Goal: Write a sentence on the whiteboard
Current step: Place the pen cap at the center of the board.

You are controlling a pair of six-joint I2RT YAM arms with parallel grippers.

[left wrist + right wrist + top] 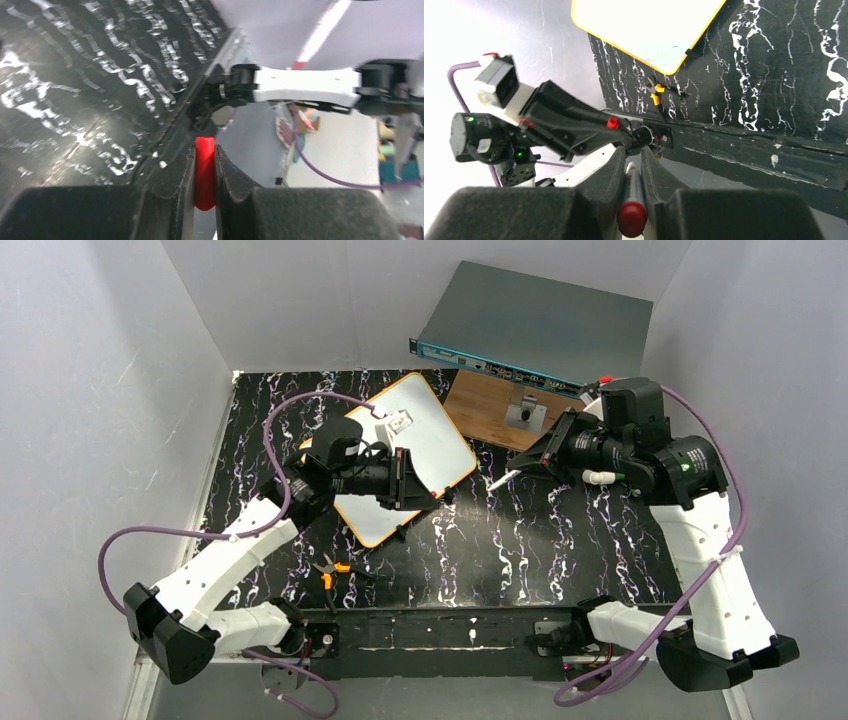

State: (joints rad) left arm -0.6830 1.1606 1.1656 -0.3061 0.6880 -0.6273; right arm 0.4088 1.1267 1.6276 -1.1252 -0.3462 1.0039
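Right gripper (634,160) was clamped tight on a slim pale marker with a red butt end (631,215), tip aimed toward the board. Left gripper (205,150) pinched a small red plastic cap (204,175) between its fingers. Nearest the bases lay orange-handled pliers (330,570) on the black, white-veined tabletop (580,540). Beyond them sat the white, orange-rimmed whiteboard (440,440), flat and skewed, left of centre, left gripper hovering over it, marker tip just off its right edge. No red writing showed, so the sentence looked unstarted. Farther back lay a brown wooden board (480,405). Next call: swing the tip over bare white and touch down gently.
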